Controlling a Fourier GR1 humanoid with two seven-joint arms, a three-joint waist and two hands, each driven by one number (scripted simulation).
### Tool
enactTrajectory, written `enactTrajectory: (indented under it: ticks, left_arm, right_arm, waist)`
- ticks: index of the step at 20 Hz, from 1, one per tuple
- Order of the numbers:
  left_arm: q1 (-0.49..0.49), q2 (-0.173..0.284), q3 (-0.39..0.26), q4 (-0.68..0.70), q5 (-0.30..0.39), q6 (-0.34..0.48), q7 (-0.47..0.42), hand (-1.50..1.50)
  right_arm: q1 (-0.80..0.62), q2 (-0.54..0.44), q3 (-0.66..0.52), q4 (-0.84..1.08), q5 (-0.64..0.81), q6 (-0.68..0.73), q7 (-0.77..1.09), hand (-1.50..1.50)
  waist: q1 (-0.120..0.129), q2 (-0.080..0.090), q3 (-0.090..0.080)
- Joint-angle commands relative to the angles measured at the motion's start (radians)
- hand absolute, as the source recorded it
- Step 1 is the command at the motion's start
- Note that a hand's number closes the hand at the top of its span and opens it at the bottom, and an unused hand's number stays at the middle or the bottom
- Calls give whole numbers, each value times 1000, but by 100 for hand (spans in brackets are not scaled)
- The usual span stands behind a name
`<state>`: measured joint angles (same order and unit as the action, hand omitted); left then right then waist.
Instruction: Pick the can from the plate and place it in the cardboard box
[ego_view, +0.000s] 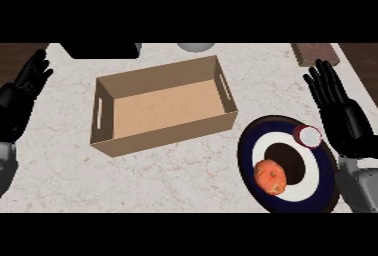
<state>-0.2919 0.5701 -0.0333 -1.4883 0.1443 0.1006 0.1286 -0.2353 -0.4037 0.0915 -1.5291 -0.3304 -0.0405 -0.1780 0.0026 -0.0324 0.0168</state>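
While the right hand (341, 114) stands open with straight fingers just beside the plate (255, 150), nothing is held yet, so the step in hand looks like the reach for the can (308, 136). That can sits upright on the plate's far rim, close to the right hand, with an orange fruit (271, 176) on the plate's near side. To do it well, I would bring the fingers round the can from its outer side, keeping clear of the fruit, then lift straight up before carrying it across. From the plate, the cardboard box (161, 107) lies just beyond its left edge, open-topped with nothing inside. Far left of the plate, the left hand (26, 82) rests open by the edge. All stands on a pale marbled counter (148, 180); beyond the plate sit a dark block (100, 50), a grey round thing (196, 47) and a brown slab (316, 54).
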Motion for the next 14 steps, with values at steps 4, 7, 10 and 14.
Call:
enactTrajectory:
  ticks: [4,7,10,14]
  left_arm:
    - [112,-49,-27,13,-60,51,-36,0]
    - [147,-69,-51,27,-54,55,9,0]
    - [233,-177,-112,37,-110,125,-73,0]
    - [275,-205,-128,-42,-148,154,-45,0]
  right_arm:
    - [-110,-91,80,-75,39,236,-109,-150]
    - [-157,-351,34,-70,381,124,-99,-150]
    - [-79,-119,45,132,371,6,-301,-150]
    - [-96,-115,-20,306,303,134,-530,-150]
  waist:
    - [22,34,-17]
    - [-20,9,-50]
    - [19,41,-16]
    - [10,35,-16]
